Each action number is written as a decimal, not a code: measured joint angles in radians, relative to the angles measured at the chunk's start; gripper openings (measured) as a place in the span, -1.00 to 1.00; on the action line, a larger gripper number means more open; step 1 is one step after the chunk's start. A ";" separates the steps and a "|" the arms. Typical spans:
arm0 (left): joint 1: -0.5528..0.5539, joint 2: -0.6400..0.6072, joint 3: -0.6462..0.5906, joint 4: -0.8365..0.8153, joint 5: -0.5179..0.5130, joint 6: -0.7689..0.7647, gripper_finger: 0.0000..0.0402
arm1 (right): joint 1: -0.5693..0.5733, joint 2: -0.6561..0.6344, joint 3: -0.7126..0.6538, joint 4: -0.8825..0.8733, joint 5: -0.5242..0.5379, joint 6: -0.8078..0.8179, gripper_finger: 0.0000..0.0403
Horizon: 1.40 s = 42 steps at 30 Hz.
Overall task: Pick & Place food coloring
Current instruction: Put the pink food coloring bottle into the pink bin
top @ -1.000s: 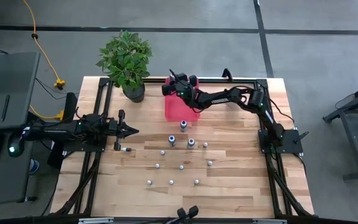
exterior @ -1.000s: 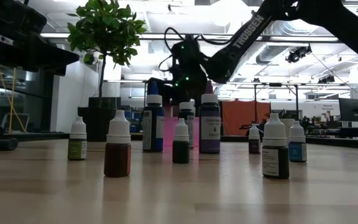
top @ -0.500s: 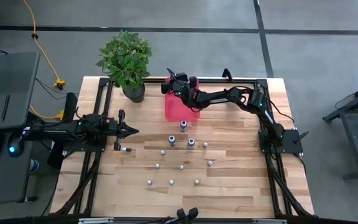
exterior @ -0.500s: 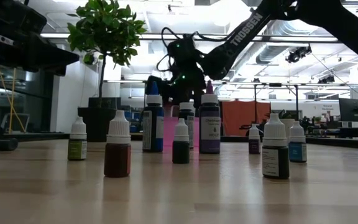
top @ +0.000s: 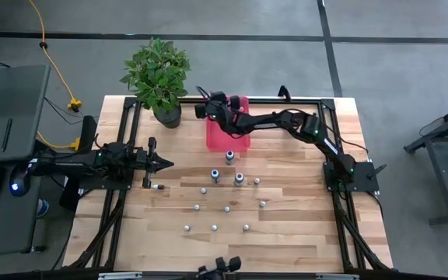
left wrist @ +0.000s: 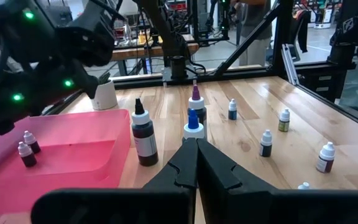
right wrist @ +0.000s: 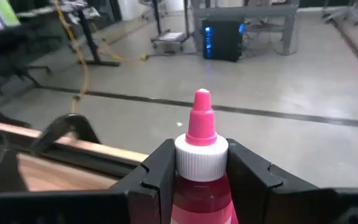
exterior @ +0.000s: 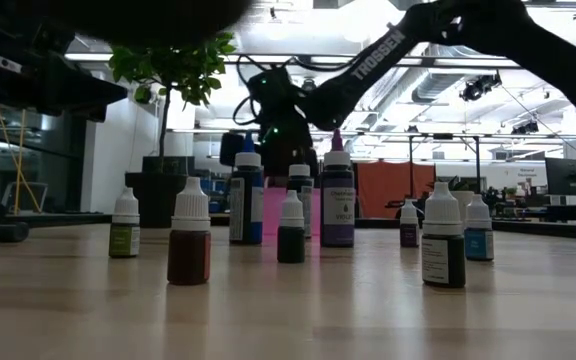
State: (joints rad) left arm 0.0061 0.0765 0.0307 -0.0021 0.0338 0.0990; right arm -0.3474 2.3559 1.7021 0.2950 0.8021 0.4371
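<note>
My right gripper (top: 205,107) reaches over the far left corner of the pink tray (top: 239,144) and is shut on a food coloring bottle (right wrist: 201,149) with a pink body, white cap and pink tip. Two small bottles (left wrist: 26,147) lie in the tray. Several more food coloring bottles (top: 229,157) stand upright on the wooden table in front of the tray, the taller ones (exterior: 247,198) nearest it. My left gripper (top: 166,164) waits shut at the table's left, touching nothing. My right gripper pinches the bottle between its two fingers at the white cap (right wrist: 201,163), one finger (right wrist: 159,167) on each side. The pink tip (right wrist: 201,118) sticks out past the fingertips. The bottle is lifted clear of the table and the tray.
A potted plant (top: 159,78) stands at the table's far left corner, close to my right gripper. A small white pot (left wrist: 106,96) stands beyond the tray. Black frame rails (top: 120,194) run along the table's edges. Bare wood lies at the near side.
My right gripper has carried the pink bottle toward the table's left edge, a short way along the tray's far edge toward its far left corner near the plant, and has turned a little. The standing bottles have not moved.
</note>
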 joint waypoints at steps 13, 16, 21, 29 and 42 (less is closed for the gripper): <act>0.000 0.000 0.000 0.000 0.000 0.000 -1.00 | -0.015 0.001 0.014 -0.097 0.011 0.091 -0.45; 0.000 0.000 0.000 0.000 0.000 0.000 -1.00 | -0.019 0.002 0.014 -0.130 0.008 0.136 -0.43; 0.000 0.000 0.000 0.000 0.000 0.000 -1.00 | -0.020 0.001 0.014 -0.124 0.011 0.135 -0.42; 0.000 0.000 0.000 0.000 0.000 0.000 -1.00 | -0.019 0.001 0.014 -0.126 0.010 0.132 -0.41; 0.000 0.000 0.000 0.000 0.000 0.000 -1.00 | -0.024 -0.027 0.014 -0.127 -0.064 0.160 -0.40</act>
State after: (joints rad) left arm 0.0061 0.0763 0.0307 -0.0021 0.0338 0.0990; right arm -0.3718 2.3292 1.7164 0.1683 0.7376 0.5967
